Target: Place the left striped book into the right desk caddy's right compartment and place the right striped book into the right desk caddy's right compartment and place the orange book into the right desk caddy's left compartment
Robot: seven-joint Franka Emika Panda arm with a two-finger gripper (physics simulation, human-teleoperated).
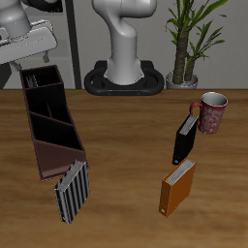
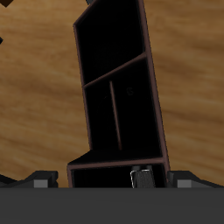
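A striped book [image 1: 73, 191] stands on the table [image 1: 126, 155] near its front edge, touching or nearly touching the low, sloped end of the right desk caddy [image 1: 60, 153], outside the box. This is the right striped book. From my exterior view, a second striped spine [image 1: 37, 77] shows inside the caddy's far end, in the squarish right compartment [image 1: 45, 77], directly under my gripper [image 1: 33, 60]. In my wrist view the same section [image 2: 114, 177] sits closest to the camera, with a pale, narrow book top [image 2: 138, 178] poking up inside it beside the wall. The left compartment [image 2: 112, 39], the long black-lined section with sloping walls, appears bare of books in both views.

The orange book [image 1: 178, 187] stands upright on the table well apart from the caddy, nearer the front edge. Just behind it stands a black book [image 1: 184, 139], and beside that a red patterned mug [image 1: 210, 113]. A potted plant [image 1: 190, 44] stands at the table's back near the robot's base [image 1: 124, 77].

My gripper hangs just above the caddy's full-height end. The jaws are spread: the exterior view blurs them against the arm, but the wrist view shows dark finger housings far apart at the frame's edge.
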